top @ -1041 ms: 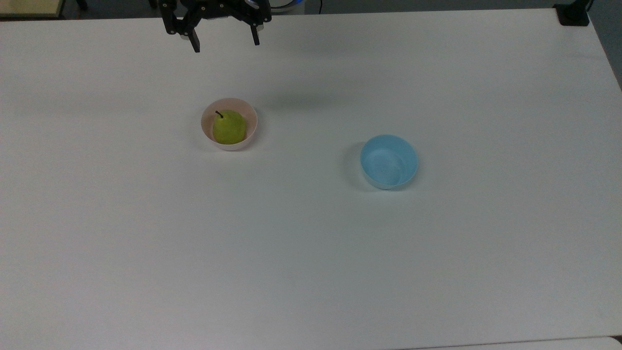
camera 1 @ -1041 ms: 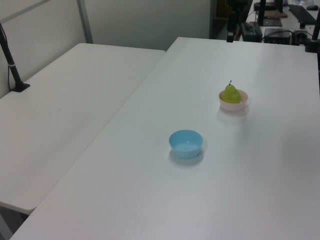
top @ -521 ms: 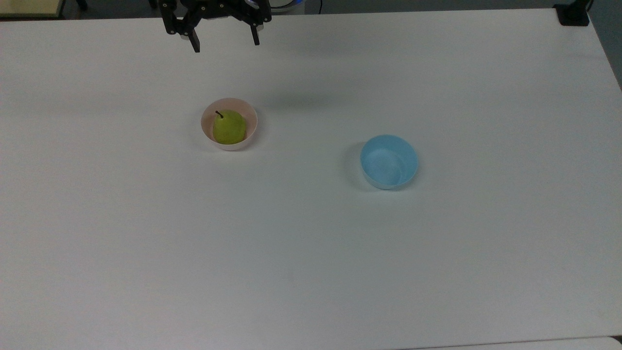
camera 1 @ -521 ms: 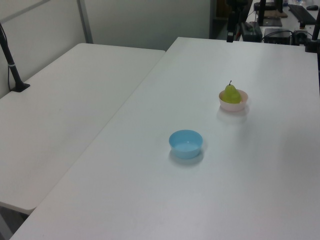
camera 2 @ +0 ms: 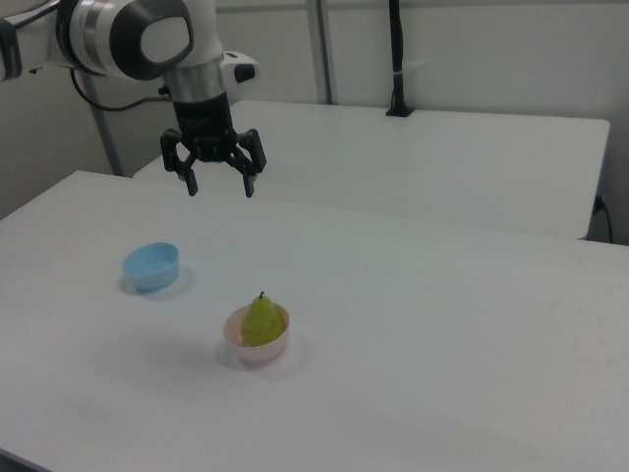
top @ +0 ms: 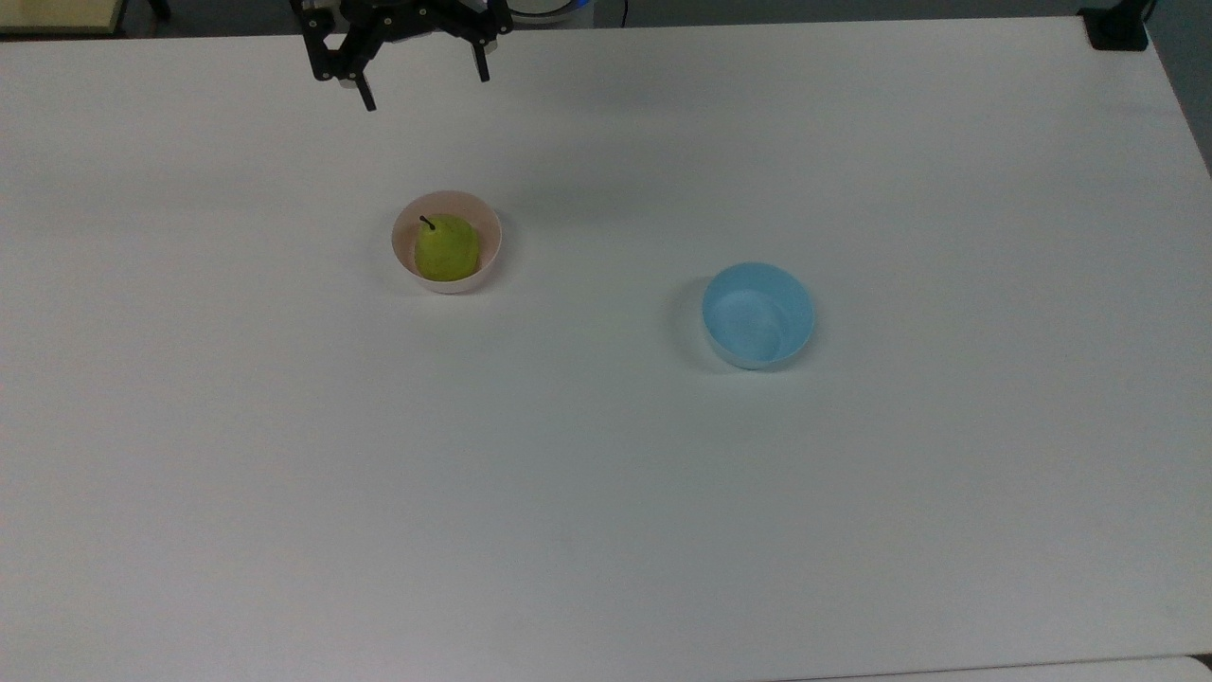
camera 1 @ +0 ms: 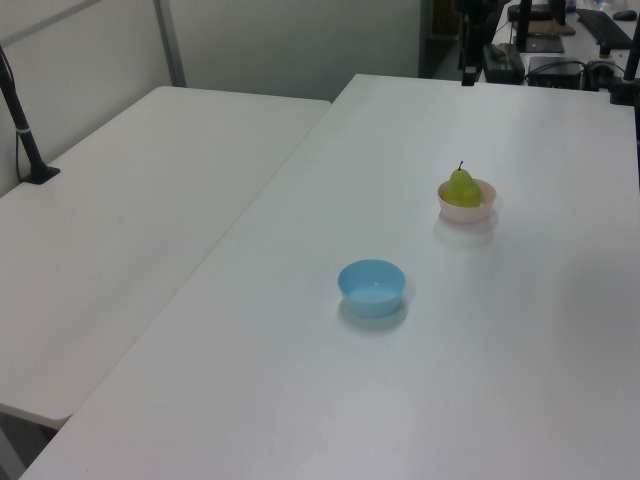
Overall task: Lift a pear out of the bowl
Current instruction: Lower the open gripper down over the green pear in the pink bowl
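Pear [top: 446,248] sits well below spread end effector [top: 422,88].

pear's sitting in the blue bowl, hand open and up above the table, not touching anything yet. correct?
Not quite: the pear sits in the pink bowl, not the blue bowl, which holds nothing; the top view shows both. The rest holds: in the right view the hand is open, up above the table and touching nothing.

Pear [camera 1: 462,187] in pink bowl [camera 1: 467,209]; blue bowl [camera 1: 371,288] apart.
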